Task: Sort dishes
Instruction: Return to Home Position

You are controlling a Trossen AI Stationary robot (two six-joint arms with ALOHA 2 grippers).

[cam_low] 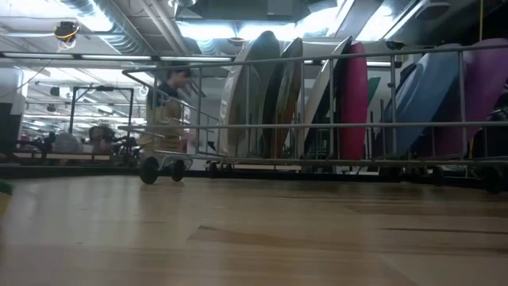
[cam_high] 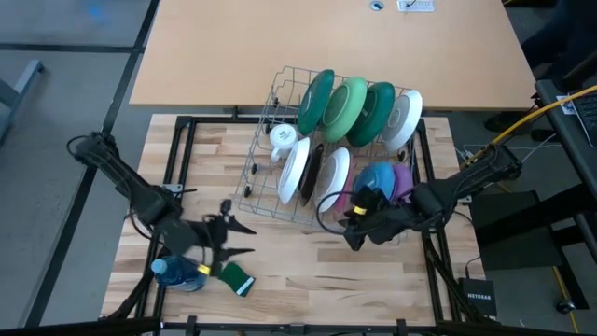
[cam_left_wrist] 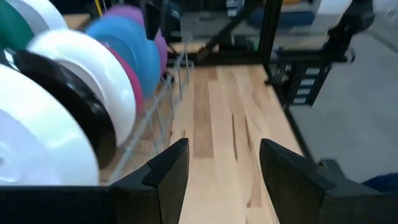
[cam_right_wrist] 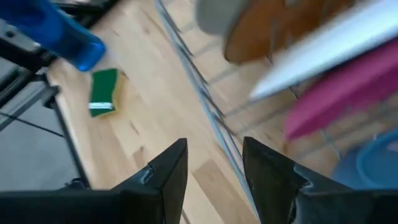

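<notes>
From above, the plates (cam_high: 350,107) stand on edge in the rack (cam_high: 264,121) at 1 o'clock on the surface (cam_high: 280,289), wires holding them apart, left hand (cam_high: 239,238) at 8, right hand (cam_high: 354,231) at 4; the low view shows them upright; each wrist view shows fingers (cam_left_wrist: 169,177) spread, holding nothing.

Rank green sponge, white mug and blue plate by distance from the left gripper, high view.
1. Green sponge, on the table beside the left gripper.
2. White mug, at the rack's left end.
3. Blue plate, rack's right side.
</notes>
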